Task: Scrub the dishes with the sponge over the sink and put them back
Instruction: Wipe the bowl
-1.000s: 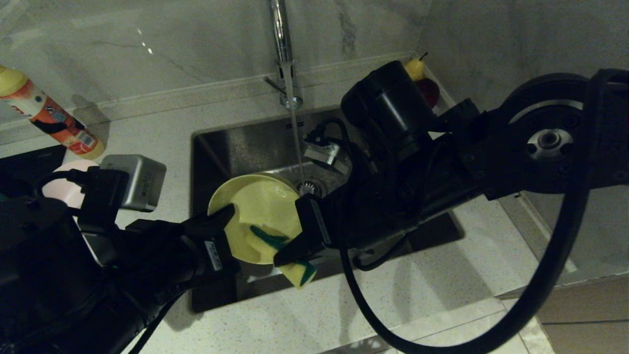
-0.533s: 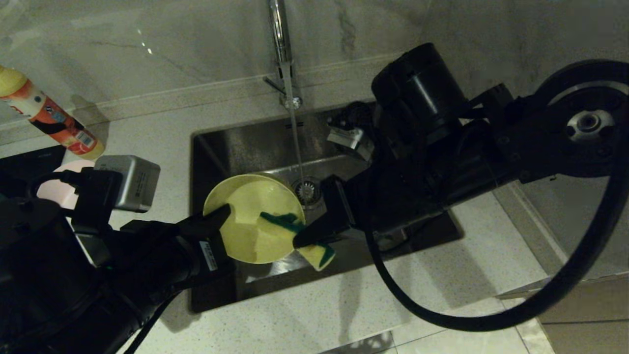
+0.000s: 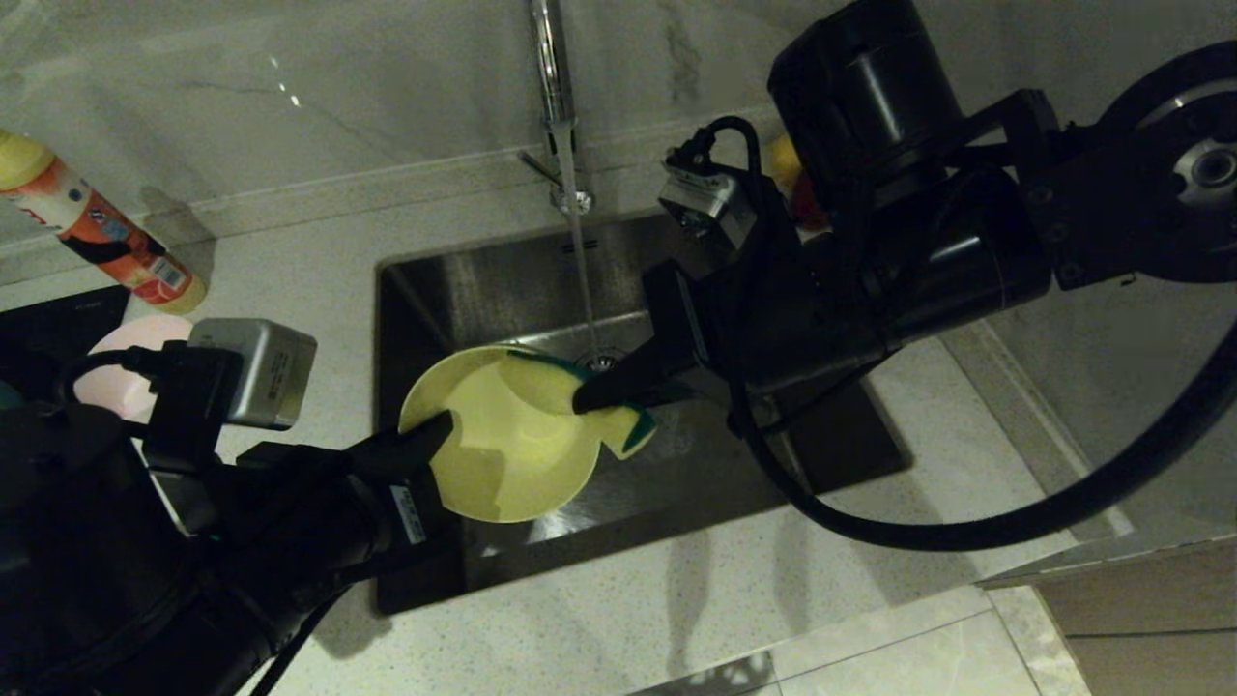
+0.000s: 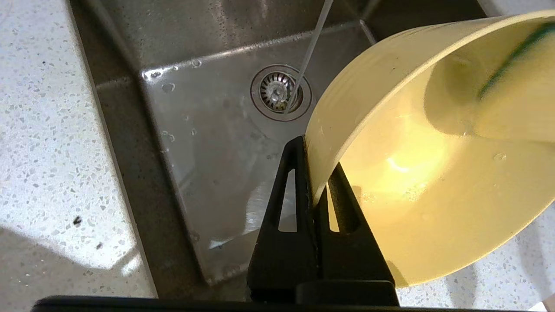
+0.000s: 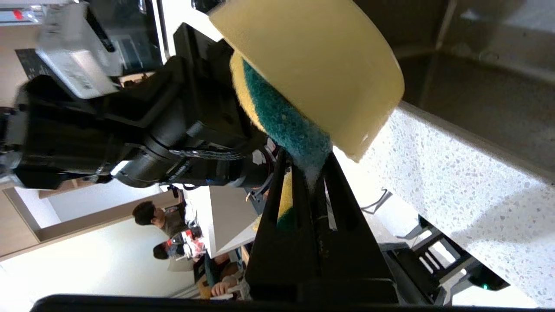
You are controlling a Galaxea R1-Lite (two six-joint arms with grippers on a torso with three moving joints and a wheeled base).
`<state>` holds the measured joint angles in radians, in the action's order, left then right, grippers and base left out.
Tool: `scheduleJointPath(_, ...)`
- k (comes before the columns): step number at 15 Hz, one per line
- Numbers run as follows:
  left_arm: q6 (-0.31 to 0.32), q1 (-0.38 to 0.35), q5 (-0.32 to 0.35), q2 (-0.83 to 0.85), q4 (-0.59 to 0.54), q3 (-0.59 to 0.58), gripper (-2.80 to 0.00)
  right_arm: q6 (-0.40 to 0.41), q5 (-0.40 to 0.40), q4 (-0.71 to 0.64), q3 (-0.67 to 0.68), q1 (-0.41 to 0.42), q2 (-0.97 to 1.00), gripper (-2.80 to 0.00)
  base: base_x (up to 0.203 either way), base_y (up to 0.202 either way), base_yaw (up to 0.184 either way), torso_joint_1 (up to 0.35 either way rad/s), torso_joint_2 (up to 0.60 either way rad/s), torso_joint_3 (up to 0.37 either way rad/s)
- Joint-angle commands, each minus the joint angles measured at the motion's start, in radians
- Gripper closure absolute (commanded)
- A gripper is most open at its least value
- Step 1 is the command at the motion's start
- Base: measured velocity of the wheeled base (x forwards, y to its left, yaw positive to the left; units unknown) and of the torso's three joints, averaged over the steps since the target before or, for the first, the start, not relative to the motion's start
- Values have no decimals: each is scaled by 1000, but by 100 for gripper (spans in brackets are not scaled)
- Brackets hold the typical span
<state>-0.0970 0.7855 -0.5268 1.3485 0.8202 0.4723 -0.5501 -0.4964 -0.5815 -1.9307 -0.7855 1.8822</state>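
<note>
Yellow bowl (image 3: 503,449), smooth glossy plastic, hangs over the steel sink (image 3: 464,290), tipped on edge so its round mouth faces up toward my head camera. My left gripper (image 3: 440,430) is clamped tight on its thin rim. My right gripper (image 3: 585,401) is pinched shut on the sponge (image 3: 628,425), whose long axis runs across the bowl's far rim. From the right wrist I see coarse green scouring fibre (image 5: 286,125) pressed against the bowl wall, yellow foam behind. Of my wrist views, only the left shows the ribbed drain strainer (image 4: 279,92) and the thin water stream (image 4: 310,52). Speckled worktop (image 3: 290,261) surrounds the basin.
</note>
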Motion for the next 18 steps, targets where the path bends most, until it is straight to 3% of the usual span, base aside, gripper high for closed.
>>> scheduleJointPath(1, -2, 0, -5, 10, 4, -1, 0, -2, -5, -3, -2, 0, -24, 0, 0, 0, 0, 0, 0, 0)
scheduleJointPath(6, -14, -24, -5, 44, 0, 18, 0, -4, -17, -19, 2, -3, -105, 0, 0, 0, 0, 0, 0, 0)
scheduleJointPath(9, -99, -89, 1, 106, -42, 87, 0, -5, -28, -41, 4, -1, -191, 0, 0, 0, 0, 0, 0, 0)
scheduleJointPath(12, -252, -126, 21, 155, -248, 217, 0, -7, -79, -85, 10, 89, -274, 0, 0, 0, 0, 0, 0, 0)
scheduleJointPath(16, -476, -179, 161, 237, -557, 454, 0, -1, -153, -117, 132, 207, -370, 0, 0, 0, 0, 0, 0, 0)
scheduleJointPath(18, -545, -210, 228, 310, -652, 549, 0, 3, -160, -91, 241, 246, -417, 0, 0, 0, 0, 0, 0, 0)
